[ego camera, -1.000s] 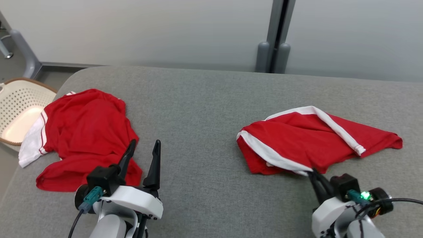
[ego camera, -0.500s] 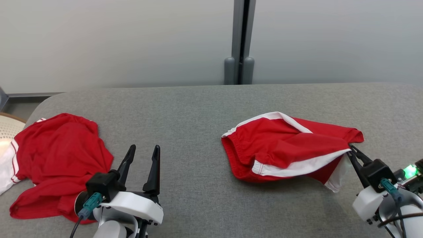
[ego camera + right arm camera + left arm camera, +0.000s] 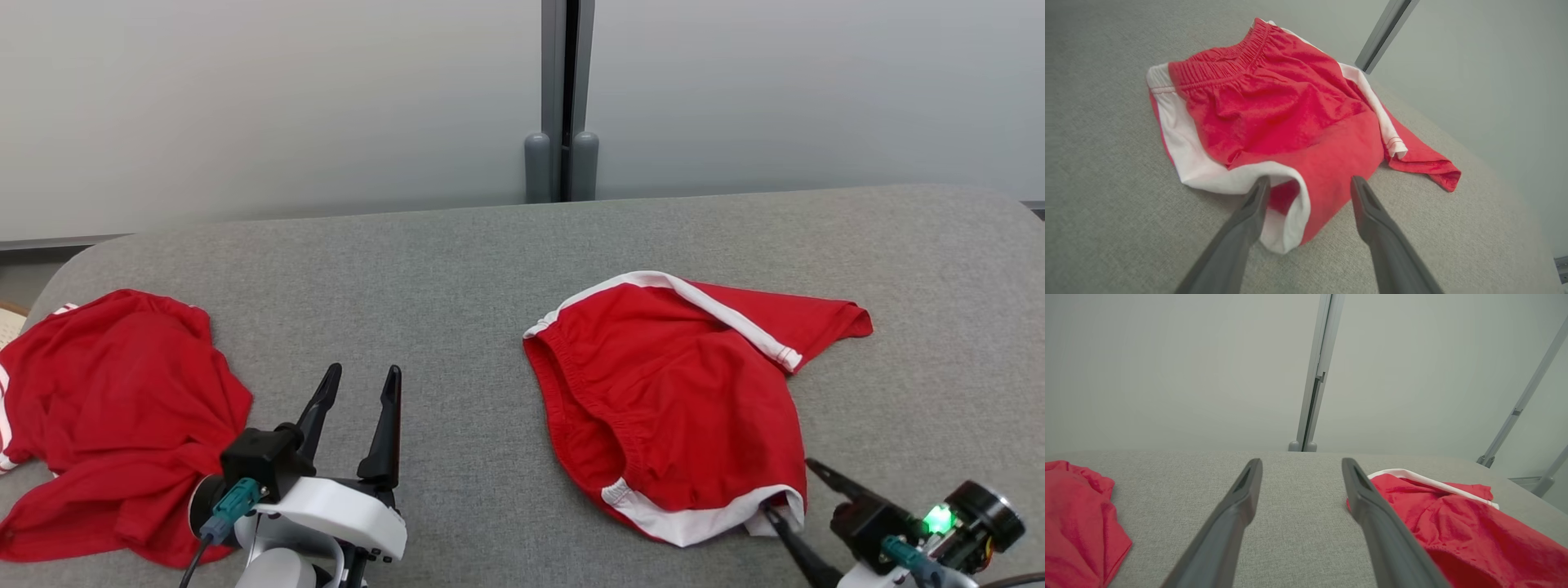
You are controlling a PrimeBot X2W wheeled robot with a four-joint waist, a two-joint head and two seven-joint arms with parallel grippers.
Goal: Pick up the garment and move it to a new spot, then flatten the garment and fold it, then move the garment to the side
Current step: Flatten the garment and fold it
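The right pincer point(image 3: 785, 487) stands open astride the near hem corner of the red shorts point(image 3: 678, 384), which stretch away far-leftward (clearly the nearer arm); the left pincer point(image 3: 363, 371), open too, sits well apart.

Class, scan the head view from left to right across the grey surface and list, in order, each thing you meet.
crumpled red garment → left end effector → red shorts → right end effector

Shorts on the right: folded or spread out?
Spread loosely, not folded: the shorts lie rumpled on the grey surface, waistband gaping, the near white hem curled over.
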